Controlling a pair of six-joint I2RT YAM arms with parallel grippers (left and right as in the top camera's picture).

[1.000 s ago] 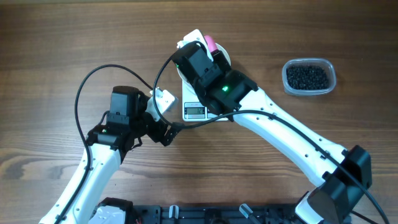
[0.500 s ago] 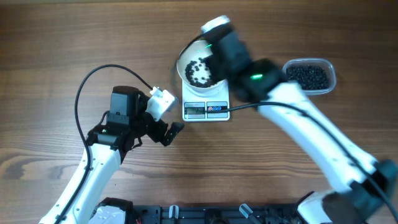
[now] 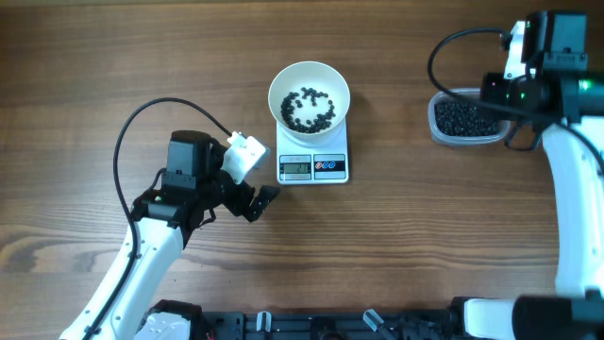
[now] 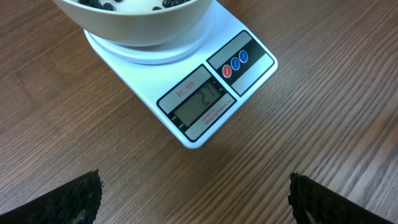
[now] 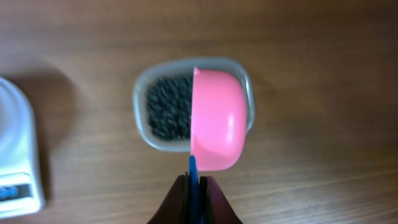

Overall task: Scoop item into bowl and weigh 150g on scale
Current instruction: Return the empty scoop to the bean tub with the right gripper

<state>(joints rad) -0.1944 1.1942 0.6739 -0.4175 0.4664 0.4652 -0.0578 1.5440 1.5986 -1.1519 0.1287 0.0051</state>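
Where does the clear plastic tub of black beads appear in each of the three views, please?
Overhead: the tub, far right, right of the scale.
Left wrist: not in it.
Right wrist: centre, partly behind the pink scoop.
Shared landmark: the scale, centre overhead, top middle in left wrist, left edge in right wrist.

A brown wooden table (image 3: pixel 85 66), its grain running left to right, carries two things directly — a small white scale (image 3: pixel 312 168) near the middle, its grey display and coloured buttons along the near edge, and a clear plastic tub (image 3: pixel 433 121) well apart to the right. Both sit flat on the wood, and the scale lies square to the table's near side.
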